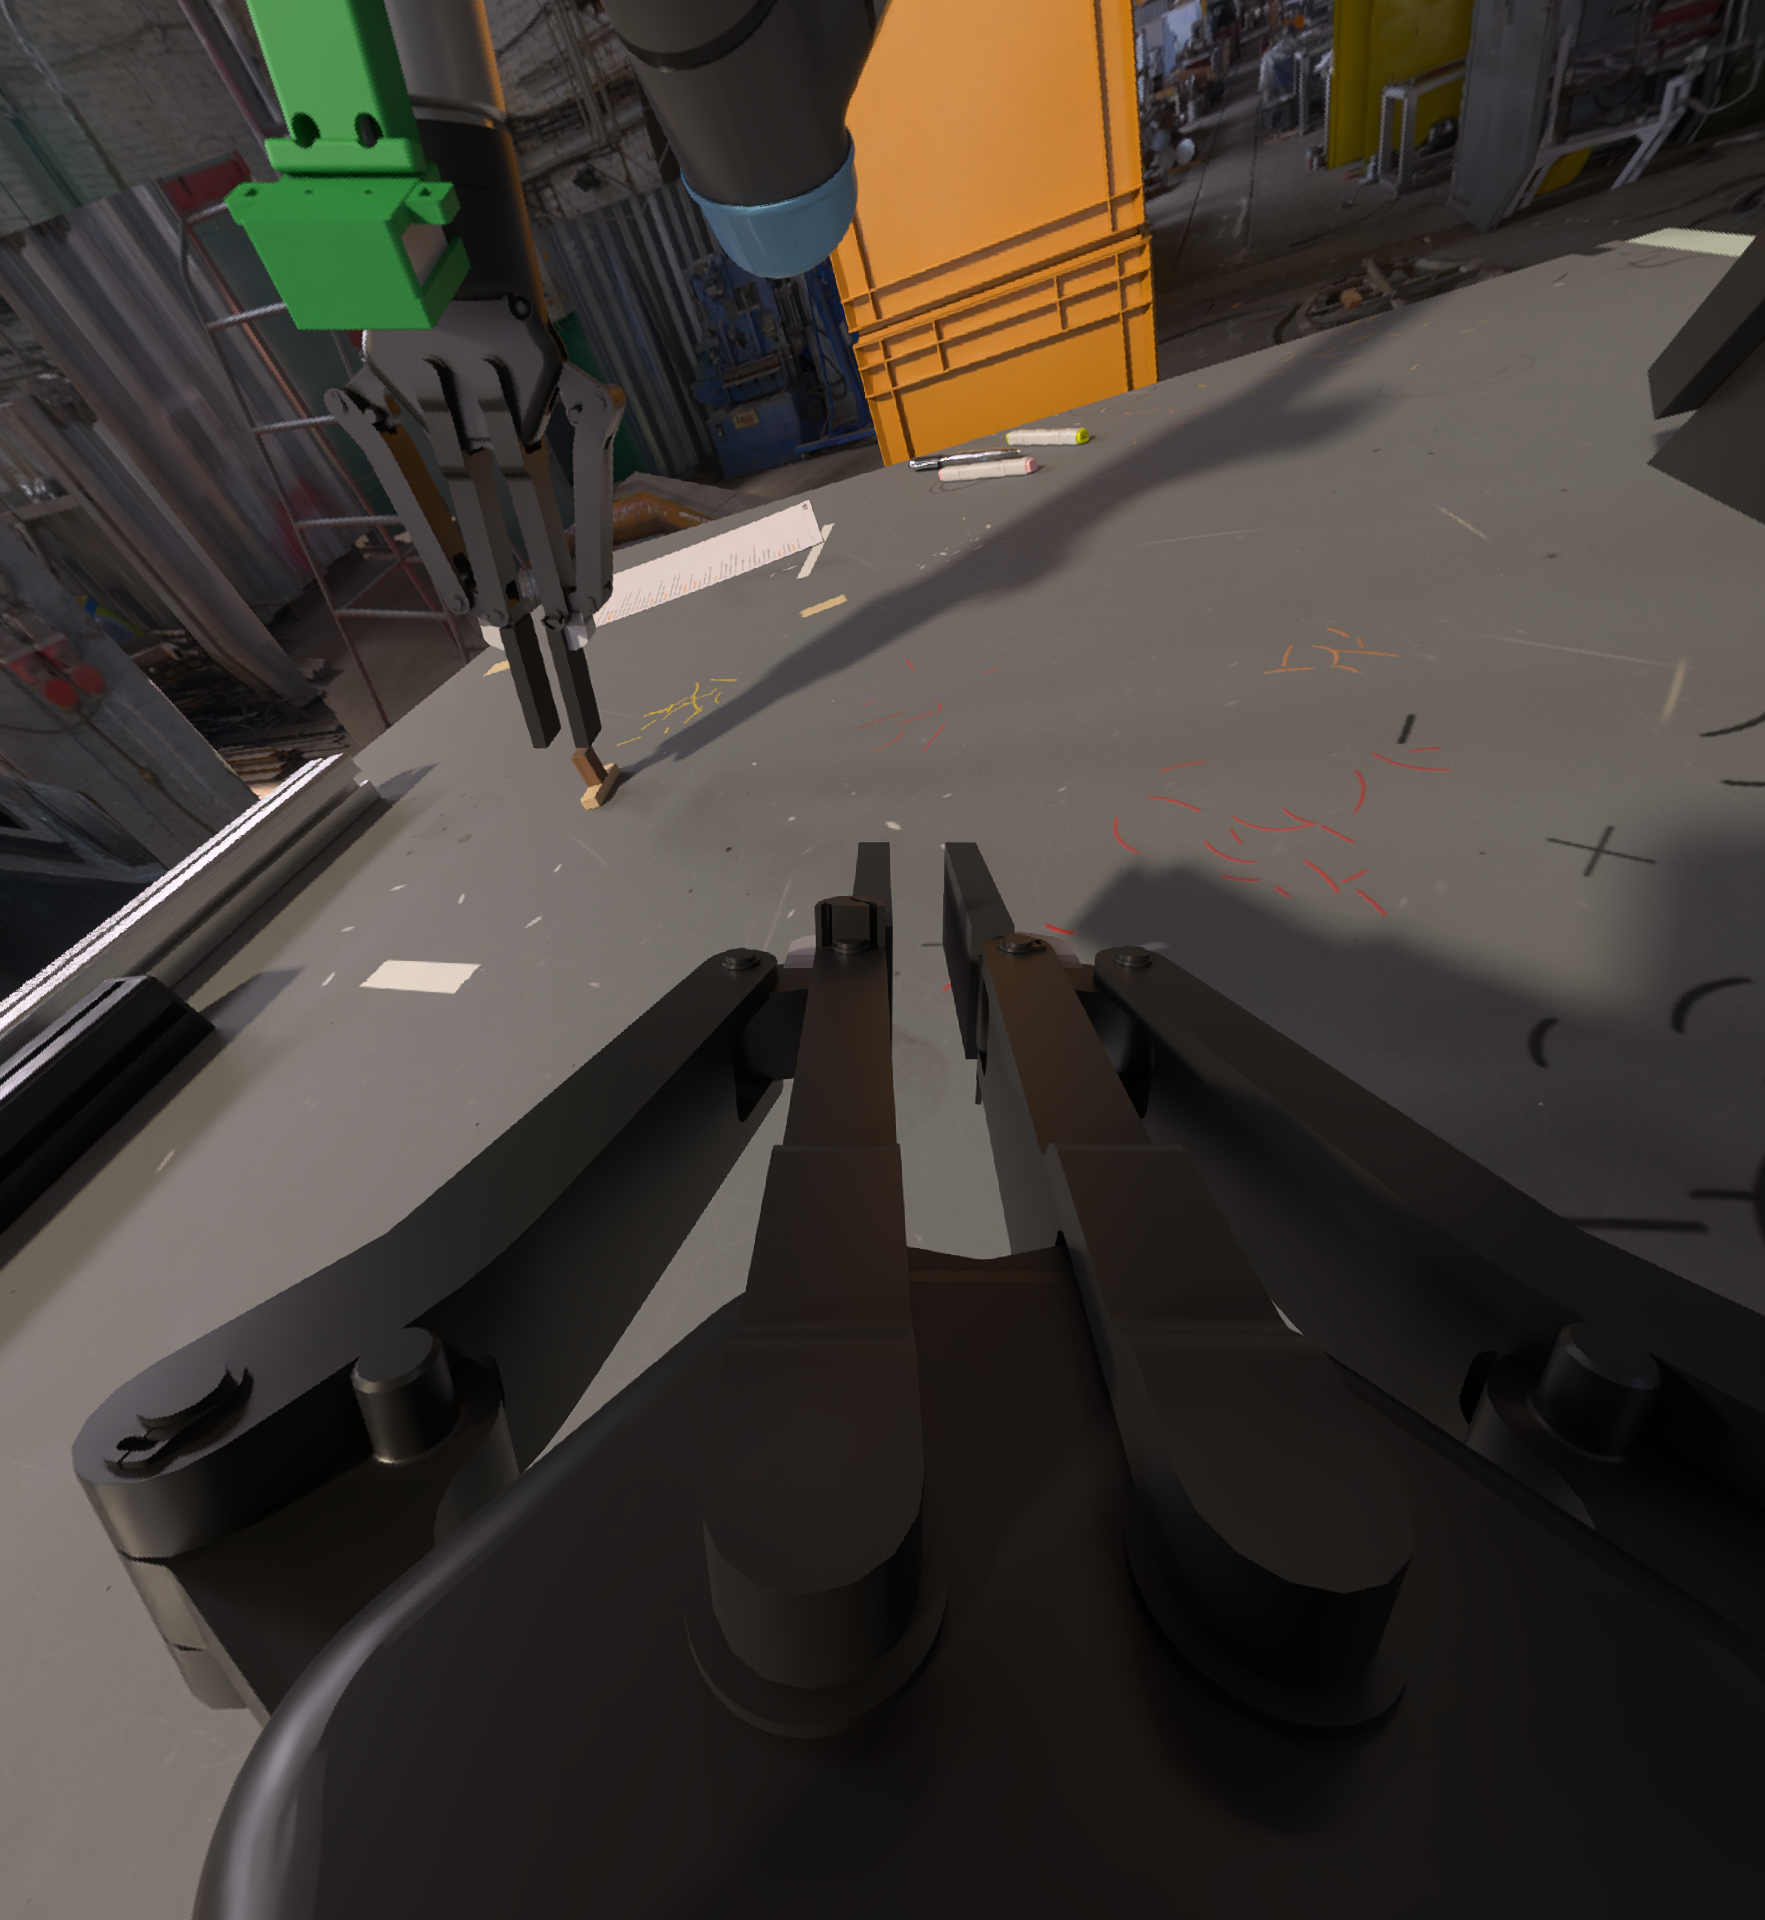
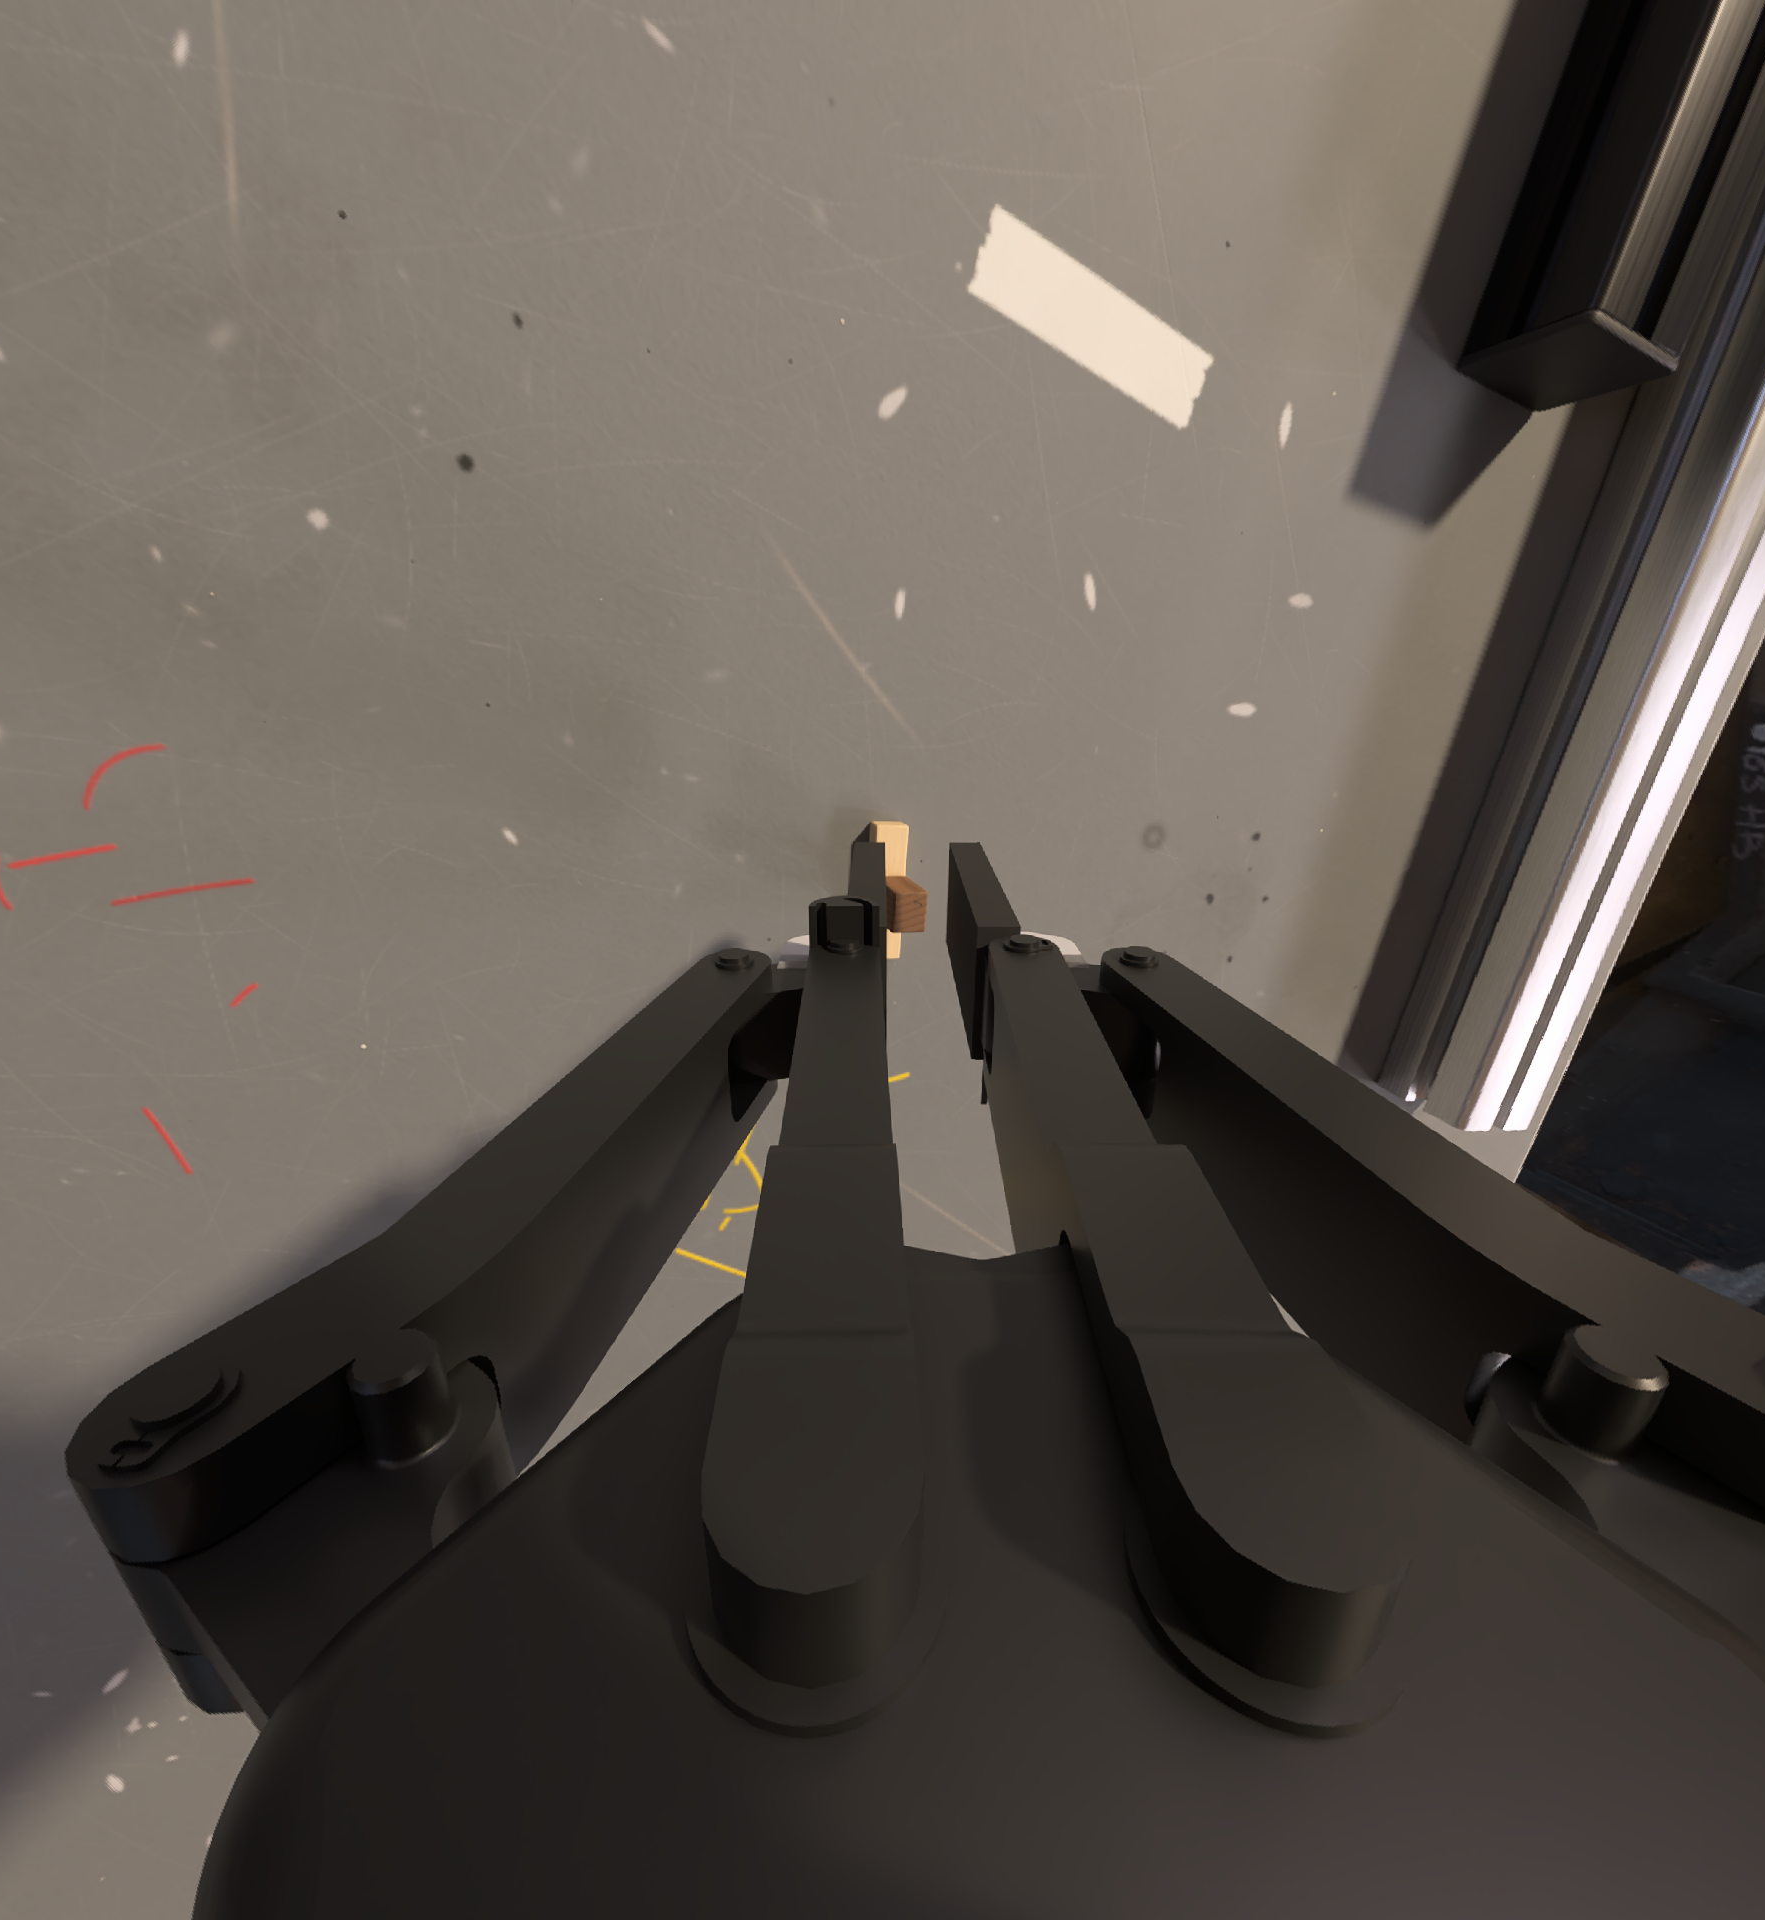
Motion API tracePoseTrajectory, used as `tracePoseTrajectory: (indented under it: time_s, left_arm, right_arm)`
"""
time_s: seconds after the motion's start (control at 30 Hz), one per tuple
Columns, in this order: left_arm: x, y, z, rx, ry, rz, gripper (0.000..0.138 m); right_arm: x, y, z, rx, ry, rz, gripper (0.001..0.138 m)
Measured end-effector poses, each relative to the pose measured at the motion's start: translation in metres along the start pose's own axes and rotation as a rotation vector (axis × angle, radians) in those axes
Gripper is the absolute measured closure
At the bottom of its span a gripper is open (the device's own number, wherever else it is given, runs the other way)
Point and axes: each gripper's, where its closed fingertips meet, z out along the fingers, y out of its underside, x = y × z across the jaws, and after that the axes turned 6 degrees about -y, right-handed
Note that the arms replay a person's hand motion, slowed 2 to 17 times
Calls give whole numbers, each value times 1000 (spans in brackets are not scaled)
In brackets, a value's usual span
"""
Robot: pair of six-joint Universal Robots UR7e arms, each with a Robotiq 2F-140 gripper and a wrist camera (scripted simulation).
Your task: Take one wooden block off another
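A small brown wooden block (image 1: 587,771) lies crosswise on a pale wooden block (image 1: 599,798) on the grey table (image 1: 1065,644), near its left edge. My right gripper (image 1: 561,727) hangs straight over the pair, its fingertips just above the brown block. In the right wrist view the brown block (image 2: 909,906) and the pale block (image 2: 894,836) show past my right gripper (image 2: 917,862), close by its left finger. The jaws stand a narrow gap apart and hold nothing. My left gripper (image 1: 917,862) is over the middle of the table, also narrowly apart and empty.
Two markers (image 1: 1044,436) and a pen lie at the far edge by an orange crate (image 1: 1003,260). A white ruler lies behind the blocks. A metal rail (image 2: 1636,644) with a black bracket (image 2: 1574,343) runs along the table edge. A dark box (image 1: 1751,312) is at the right.
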Motion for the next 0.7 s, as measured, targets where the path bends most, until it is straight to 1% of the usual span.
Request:
tracePoseTrajectory:
  time_s: [0.33,0.53,0.7]
  left_arm:
    - [3,1,1,-10,3,25,124]
    - [4,1,1,-8,2,30,124]
    - [3,0,0,-1,0,29,125]
  right_arm:
    - [3,3,9,-45,-20,13,122]
    - [4,8,15,-83,-30,27,118]
    - [3,10,20,-103,-49,40,118]
